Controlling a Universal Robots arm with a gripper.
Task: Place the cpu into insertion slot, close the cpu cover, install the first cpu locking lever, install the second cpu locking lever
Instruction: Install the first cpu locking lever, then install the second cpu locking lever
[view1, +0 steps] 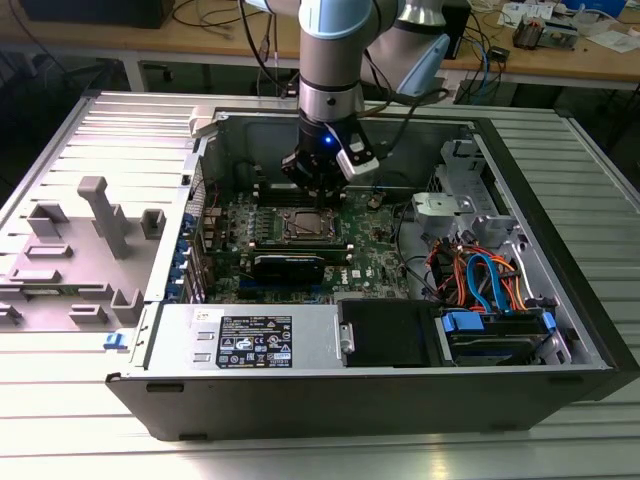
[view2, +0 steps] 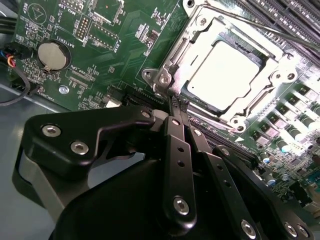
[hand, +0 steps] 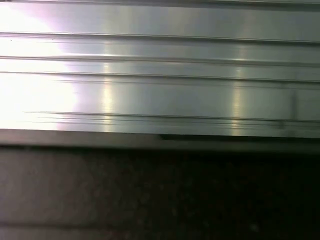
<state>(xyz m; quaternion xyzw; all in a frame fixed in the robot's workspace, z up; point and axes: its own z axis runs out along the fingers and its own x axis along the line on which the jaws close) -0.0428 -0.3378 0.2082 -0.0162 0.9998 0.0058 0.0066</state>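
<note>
The cpu (view2: 225, 75) lies flat in the insertion slot (view2: 162, 77), its pale silver top showing through the window of the cpu cover (view2: 200, 35), which is folded down over it. A thin metal lever rod (view2: 260, 27) runs along the far side of the socket. My gripper (view2: 176, 102) is shut, its black fingertips pressed together right at the socket's near corner; I cannot tell whether they touch anything. In the exterior view my gripper (view1: 318, 190) hangs just above the cpu (view1: 306, 226) inside the open computer case.
The green motherboard (view2: 125, 30) carries a coin battery (view2: 51, 56) and long black memory slots (view2: 290, 15). The case walls (view1: 540, 250) ring the work area, with a power supply (view1: 250, 340) in front and cabled drive bays (view1: 480, 280). A ribbed metal surface (hand: 160, 75) appears in the first wrist view.
</note>
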